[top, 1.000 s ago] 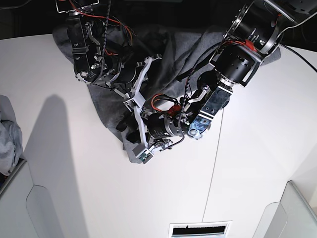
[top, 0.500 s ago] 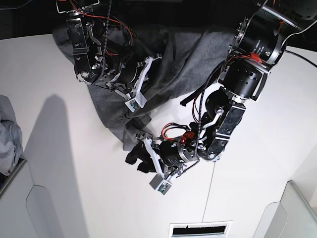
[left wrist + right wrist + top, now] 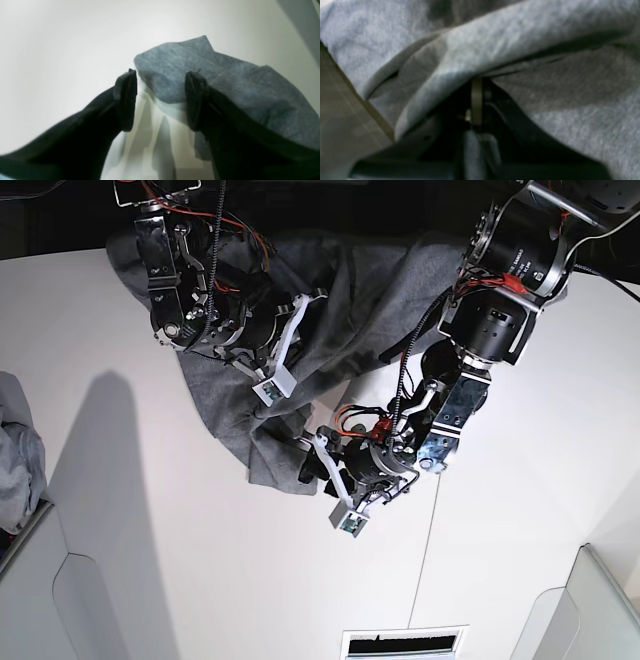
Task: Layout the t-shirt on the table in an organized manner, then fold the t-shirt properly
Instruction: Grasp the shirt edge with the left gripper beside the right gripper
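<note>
The heather-grey t-shirt (image 3: 340, 310) lies crumpled across the far middle of the white table (image 3: 150, 530), with one corner hanging toward me (image 3: 270, 465). My left gripper (image 3: 310, 465) is open at that corner. In the left wrist view its black fingers (image 3: 126, 100) straddle the cloth corner (image 3: 175, 75) just above the tabletop (image 3: 62, 50). My right gripper (image 3: 476, 107) is buried in folds of the shirt (image 3: 495, 42) and looks shut on cloth. In the base view the right arm (image 3: 180, 310) sits on the shirt's left part.
A paler bluish-grey cloth bundle (image 3: 15, 455) lies at the left edge. Light grey bins stand at the near left (image 3: 60, 600) and near right (image 3: 595, 610). A dark seam (image 3: 430, 560) runs down the table, and a vent slot (image 3: 405, 642) sits at the near edge.
My left gripper swung down past the shirt's lower corner, then came back up to it with its fingers apart. The right arm has hardly moved.
</note>
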